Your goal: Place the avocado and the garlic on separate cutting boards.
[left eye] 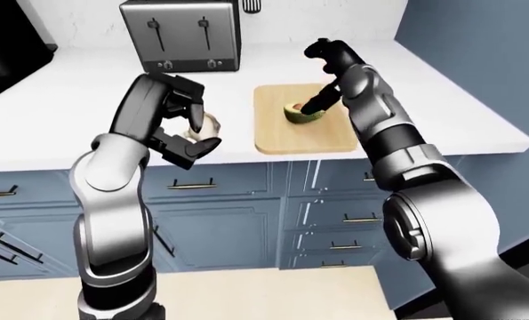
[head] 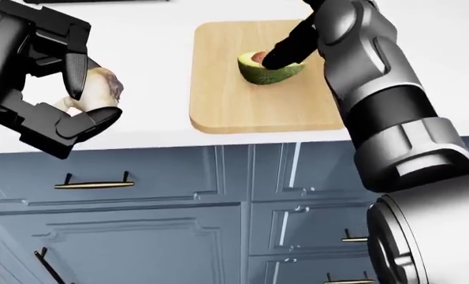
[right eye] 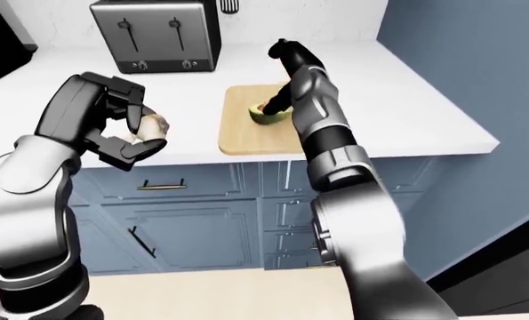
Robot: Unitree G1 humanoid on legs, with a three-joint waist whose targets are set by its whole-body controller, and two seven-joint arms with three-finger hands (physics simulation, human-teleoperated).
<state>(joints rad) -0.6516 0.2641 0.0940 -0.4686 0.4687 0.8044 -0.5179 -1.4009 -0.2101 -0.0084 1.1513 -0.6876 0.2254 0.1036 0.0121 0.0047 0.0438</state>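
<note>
A halved avocado point(head: 270, 72) lies on a light wooden cutting board point(head: 234, 109) on the white counter point(left eye: 68, 120). My right hand point(left eye: 324, 77) hangs over it, open, with one dark finger point(head: 285, 47) reaching down and touching the avocado's top. My left hand point(head: 76, 97) is held above the counter's near edge, left of the board. Its fingers are closed round a whitish garlic bulb point(head: 102, 87). No second cutting board shows on the counter.
A silver toaster point(left eye: 180, 33) stands by the wall above the board. A black appliance point(left eye: 6, 47) sits at the top left. Blue drawers point(left eye: 211, 220) are below the counter. A blue wall point(left eye: 478, 60) is on the right. A pale wooden surface point(left eye: 246, 293) lies at the bottom.
</note>
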